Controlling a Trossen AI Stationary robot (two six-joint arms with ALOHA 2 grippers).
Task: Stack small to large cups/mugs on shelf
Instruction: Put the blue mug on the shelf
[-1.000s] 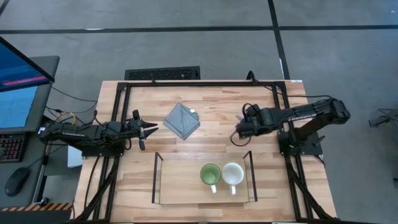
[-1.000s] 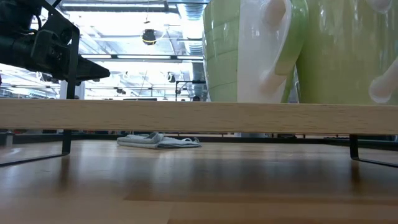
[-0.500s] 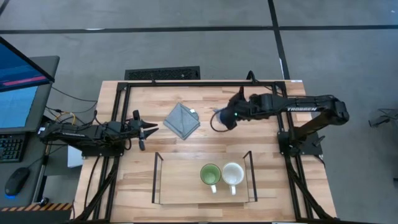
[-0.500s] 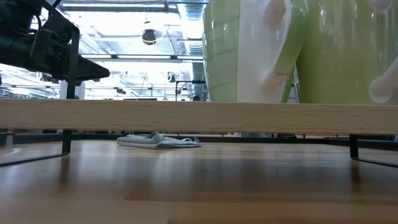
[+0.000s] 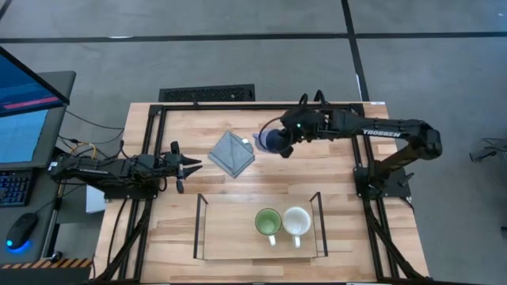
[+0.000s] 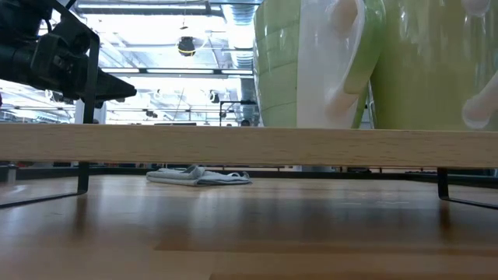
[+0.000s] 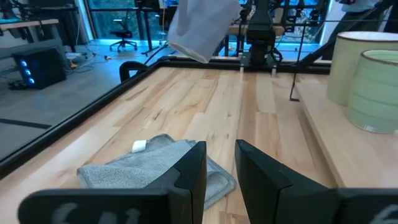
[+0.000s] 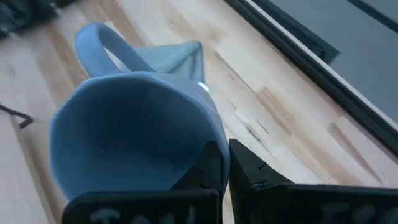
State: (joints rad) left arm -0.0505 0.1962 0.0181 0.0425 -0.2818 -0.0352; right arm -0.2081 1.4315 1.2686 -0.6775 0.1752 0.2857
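Note:
My right gripper (image 5: 287, 141) is shut on the blue-grey mug (image 5: 271, 140) above the far middle of the table. The mug also shows in the right wrist view (image 8: 130, 130) and, tilted in the air, in the left wrist view (image 7: 202, 28). The green mug (image 5: 268, 222) and the cream-white mug (image 5: 297, 221) stand upright side by side on the right half of the shelf (image 5: 230, 229), handles toward the near edge. My left gripper (image 5: 192, 165) waits at the table's left, open by a narrow gap and empty (image 7: 221, 171). My right gripper pinches the blue-grey mug's rim wall (image 8: 211, 140) on the side away from the handle (image 8: 102, 43). One finger (image 8: 208, 168) lies over the mug's blue wall and the other (image 8: 249, 171) outside it. The mug is lifted clear of the table and tilted.
A folded grey cloth (image 5: 231, 153) lies on the table just left of the held mug, between the two grippers; it also shows in the left wrist view (image 7: 149, 168). The shelf's board (image 6: 156, 146) crosses the low view. Black frame rails run along the table's edges.
My right gripper has gone from the table's right side toward the left and far edges, carrying the blue-grey mug with it. It now stands beside the grey cloth.

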